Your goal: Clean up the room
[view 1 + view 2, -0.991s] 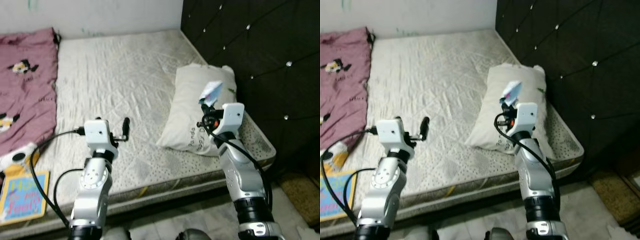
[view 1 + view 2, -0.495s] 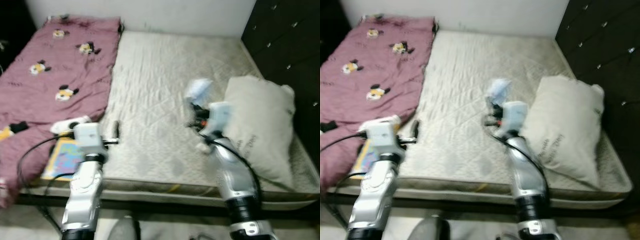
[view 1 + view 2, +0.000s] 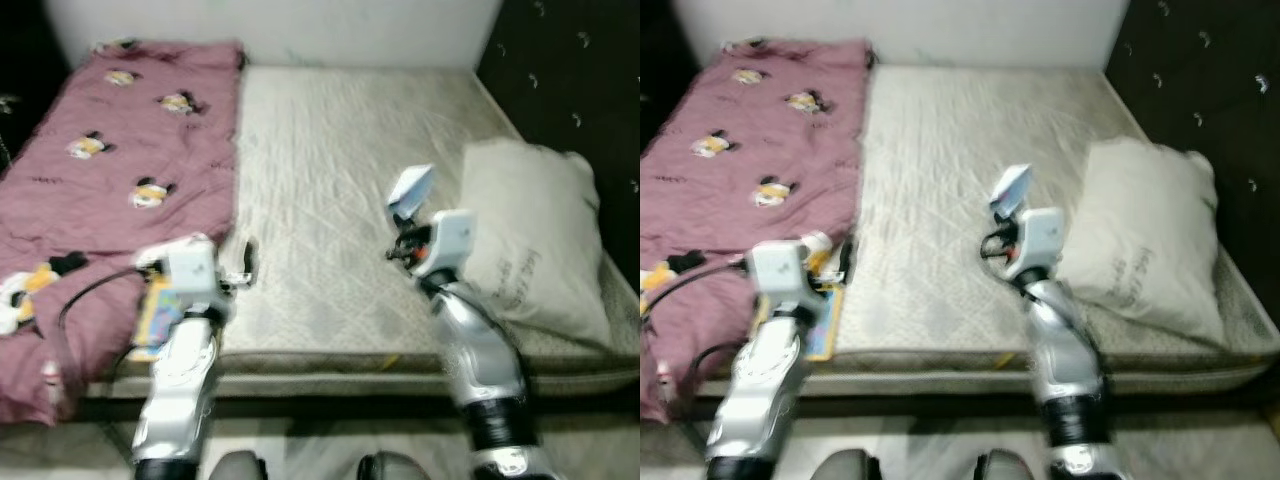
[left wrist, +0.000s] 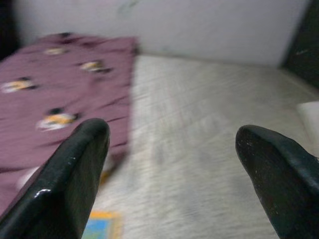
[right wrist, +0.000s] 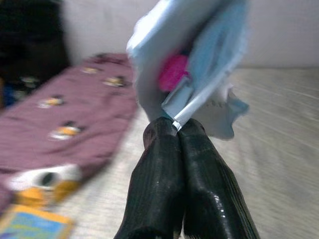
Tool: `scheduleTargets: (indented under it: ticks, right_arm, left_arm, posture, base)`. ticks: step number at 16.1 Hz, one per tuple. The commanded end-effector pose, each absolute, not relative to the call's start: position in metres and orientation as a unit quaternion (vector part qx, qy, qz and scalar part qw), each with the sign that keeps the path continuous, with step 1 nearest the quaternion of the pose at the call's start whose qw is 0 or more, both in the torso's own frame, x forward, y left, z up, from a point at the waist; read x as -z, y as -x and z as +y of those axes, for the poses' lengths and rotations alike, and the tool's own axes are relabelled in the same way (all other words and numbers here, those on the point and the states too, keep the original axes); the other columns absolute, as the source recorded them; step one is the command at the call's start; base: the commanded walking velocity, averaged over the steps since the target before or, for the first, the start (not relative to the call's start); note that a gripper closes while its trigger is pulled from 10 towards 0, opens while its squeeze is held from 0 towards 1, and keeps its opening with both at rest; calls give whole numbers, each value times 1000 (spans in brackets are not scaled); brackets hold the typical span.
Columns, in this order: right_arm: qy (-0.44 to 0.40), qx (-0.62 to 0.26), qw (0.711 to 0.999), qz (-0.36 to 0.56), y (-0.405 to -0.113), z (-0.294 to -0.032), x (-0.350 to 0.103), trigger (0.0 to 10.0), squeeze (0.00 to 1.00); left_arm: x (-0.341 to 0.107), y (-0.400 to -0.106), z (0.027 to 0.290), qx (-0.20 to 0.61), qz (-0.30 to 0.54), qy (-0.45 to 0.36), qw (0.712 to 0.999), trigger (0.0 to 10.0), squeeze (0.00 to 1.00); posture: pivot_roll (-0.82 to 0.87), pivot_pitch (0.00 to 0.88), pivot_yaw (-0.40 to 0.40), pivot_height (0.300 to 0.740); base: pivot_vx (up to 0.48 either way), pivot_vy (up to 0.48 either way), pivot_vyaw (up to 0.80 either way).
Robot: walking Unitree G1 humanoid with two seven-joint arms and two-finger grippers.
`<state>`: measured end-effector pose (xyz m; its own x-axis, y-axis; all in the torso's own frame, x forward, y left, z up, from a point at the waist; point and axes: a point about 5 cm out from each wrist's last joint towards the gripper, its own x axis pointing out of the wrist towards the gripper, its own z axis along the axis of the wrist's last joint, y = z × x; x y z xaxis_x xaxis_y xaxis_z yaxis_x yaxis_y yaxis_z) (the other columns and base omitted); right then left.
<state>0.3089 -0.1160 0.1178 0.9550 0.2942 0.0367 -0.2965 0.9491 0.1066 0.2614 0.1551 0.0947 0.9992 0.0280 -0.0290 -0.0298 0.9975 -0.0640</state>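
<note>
Right wrist view gives the closest look at the wrapper [image 5: 192, 64]: a crumpled, pale blue and white piece of thin packaging with a bright pink patch in its folds and a flat silvery edge, standing up out of the right claw [image 5: 180, 130], whose two black fingers are pressed together on its lower edge. In the head views the same wrapper [image 3: 411, 190] rides in the air above the mattress [image 3: 330, 170], over its middle, just beside the pillow [image 3: 535, 240] that lies at the mattress's dark-headboard side. The headboard [image 3: 570, 80] is black and tufted with small shiny studs and rises behind the pillow. The left claw [image 4: 169, 164] hangs over the mattress's near edge with its fingers spread wide and nothing between them. Beside that claw, on the mattress next to the blanket, lies a colourful book [image 3: 152, 312], partly hidden by the left arm. A maroon blanket [image 3: 110, 190] printed with cartoon mice covers the mattress's far side from the pillow. A white and yellow patch of the cartoon print shows at the blanket's edge near the book.
</note>
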Motion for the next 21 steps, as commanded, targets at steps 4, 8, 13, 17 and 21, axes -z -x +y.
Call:
scheduleTargets:
  ticks: [4,8,13,17,21]
  right_arm:
    - [-42,-139,989,-12,-310,-126,-119,10000,0]
    - [-40,-141,989,-11,-310,-125,-118,10000,0]
    - [-42,-139,989,-11,-310,-125,-118,10000,0]
    - [-44,-139,989,-10,-311,-125,-118,10000,0]
    - [-43,-139,989,-11,-312,-125,-118,10000,0]
  left_arm:
    - [-98,-263,147,-1,7,37,999,10000,0]
    - [-101,-260,143,24,-6,49,999,10000,0]
    - [-101,-259,143,29,-6,51,998,10000,0]
    - [-101,-259,143,30,-6,52,998,10000,0]
    - [-101,-260,144,24,-5,49,998,10000,0]
  posture:
    - [-6,47,1,740]
    - [-7,48,0,740]
    - [-6,50,2,740]
    - [-3,51,3,740]
    - [-2,45,1,740]
  base:
    - [0,318,0]
    - [184,0,0]
    - [449,0,0]
    - [480,0,0]
    - [446,0,0]
